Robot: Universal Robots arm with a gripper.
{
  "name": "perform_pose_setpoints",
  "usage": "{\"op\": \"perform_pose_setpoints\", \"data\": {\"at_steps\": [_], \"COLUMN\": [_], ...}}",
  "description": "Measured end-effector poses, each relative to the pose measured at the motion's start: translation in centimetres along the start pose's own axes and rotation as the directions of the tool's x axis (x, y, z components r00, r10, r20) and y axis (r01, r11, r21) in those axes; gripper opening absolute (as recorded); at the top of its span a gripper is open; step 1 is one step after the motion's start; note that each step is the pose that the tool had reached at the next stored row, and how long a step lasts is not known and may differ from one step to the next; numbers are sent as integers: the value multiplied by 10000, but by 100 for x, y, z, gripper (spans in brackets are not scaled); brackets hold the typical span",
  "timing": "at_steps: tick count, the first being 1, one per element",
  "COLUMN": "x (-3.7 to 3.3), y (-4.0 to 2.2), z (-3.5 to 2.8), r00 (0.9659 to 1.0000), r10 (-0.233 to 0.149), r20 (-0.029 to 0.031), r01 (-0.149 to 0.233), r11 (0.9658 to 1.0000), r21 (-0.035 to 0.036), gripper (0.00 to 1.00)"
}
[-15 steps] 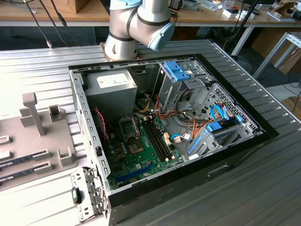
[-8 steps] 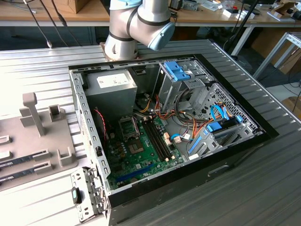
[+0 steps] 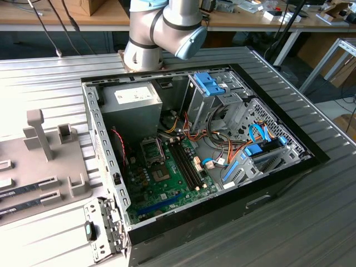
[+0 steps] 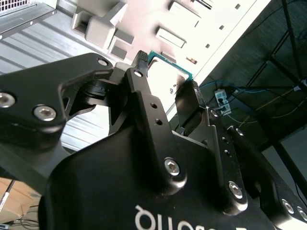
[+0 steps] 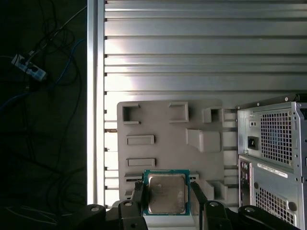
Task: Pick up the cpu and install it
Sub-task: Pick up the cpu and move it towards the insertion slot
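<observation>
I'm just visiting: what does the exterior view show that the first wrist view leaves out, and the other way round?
Exterior view: the arm behind the open computer case, with the green motherboard and its square socket inside.
First wrist view: the tool shut on the cpu, held above the tray.
Both: the ribbed metal table, the grey holder tray and the computer case, open side up in the exterior view, back panel in the first wrist view.
</observation>
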State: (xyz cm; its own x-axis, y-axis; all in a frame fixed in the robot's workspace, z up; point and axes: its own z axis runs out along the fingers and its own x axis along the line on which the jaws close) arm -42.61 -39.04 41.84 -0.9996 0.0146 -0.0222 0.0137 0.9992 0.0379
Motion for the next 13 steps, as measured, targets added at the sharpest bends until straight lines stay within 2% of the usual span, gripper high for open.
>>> {"op": "perform_pose_setpoints", "data": {"at_steps": [13], "x": [-86], "y": [-1], "z": [63], "r00": [10000], "r10": [0], "r20": [0], "r01": [0], "r11": [10000], "r21": [0], "gripper": [47]}}
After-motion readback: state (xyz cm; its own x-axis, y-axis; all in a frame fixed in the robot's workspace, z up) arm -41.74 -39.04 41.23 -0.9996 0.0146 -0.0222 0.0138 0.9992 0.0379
